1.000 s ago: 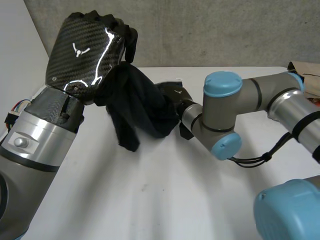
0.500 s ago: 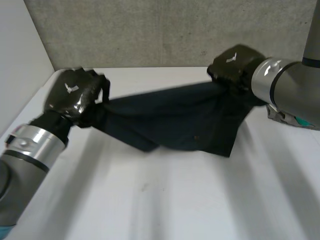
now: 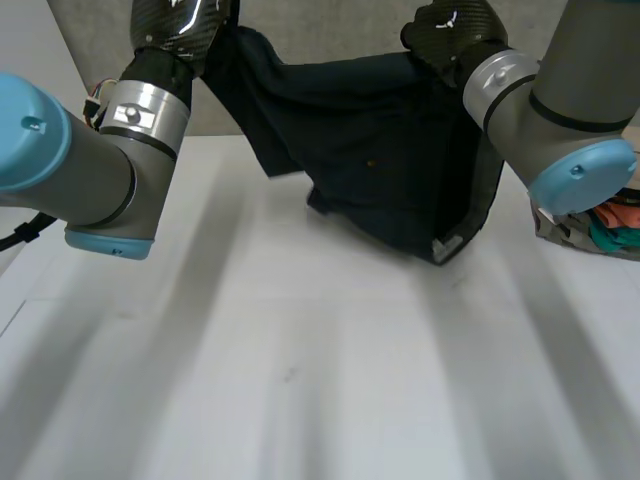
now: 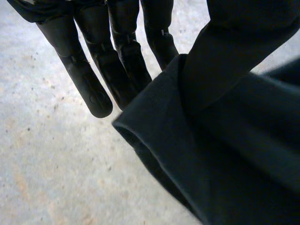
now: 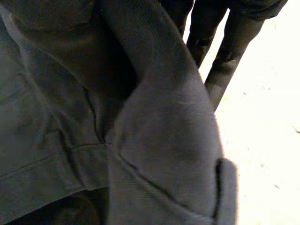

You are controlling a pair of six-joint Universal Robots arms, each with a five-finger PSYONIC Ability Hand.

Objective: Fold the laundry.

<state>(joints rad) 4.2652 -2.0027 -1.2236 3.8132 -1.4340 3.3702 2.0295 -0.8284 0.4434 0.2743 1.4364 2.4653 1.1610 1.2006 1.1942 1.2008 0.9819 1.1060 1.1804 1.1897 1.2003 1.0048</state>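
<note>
The left arm (image 3: 90,170) reaches up at the left side of the table (image 3: 300,400). Its left hand (image 3: 175,20) is high in the air, close to the grey wall (image 3: 330,35). In the left wrist view the fingers (image 4: 91,79) are straight. They pinch a top corner of the dark cloth (image 4: 225,154) against the thumb, so this hand is clamped on the cloth.

The dark cloth (image 3: 380,160) hangs between the two hands like a small hammock. Its top edge dips a little in the middle. Its left edge runs down at a slant to a loose flap. The lowest part is a fold on the right side with a pale hem. It sits right at the table top, but it is hard to tell if it touches.

The right hand (image 3: 450,25) is also up high and near the wall. It is clamped on the other top corner. In the right wrist view the cloth (image 5: 164,154) is bunched over the thumb side, with straight fingers (image 5: 229,42) next to it. The right arm (image 3: 560,110) comes in from the right.

Below the cloth, the front and middle of the white table are bare and wide. A small pile of coloured things (image 3: 605,215) lies at the right edge, near the right arm.
</note>
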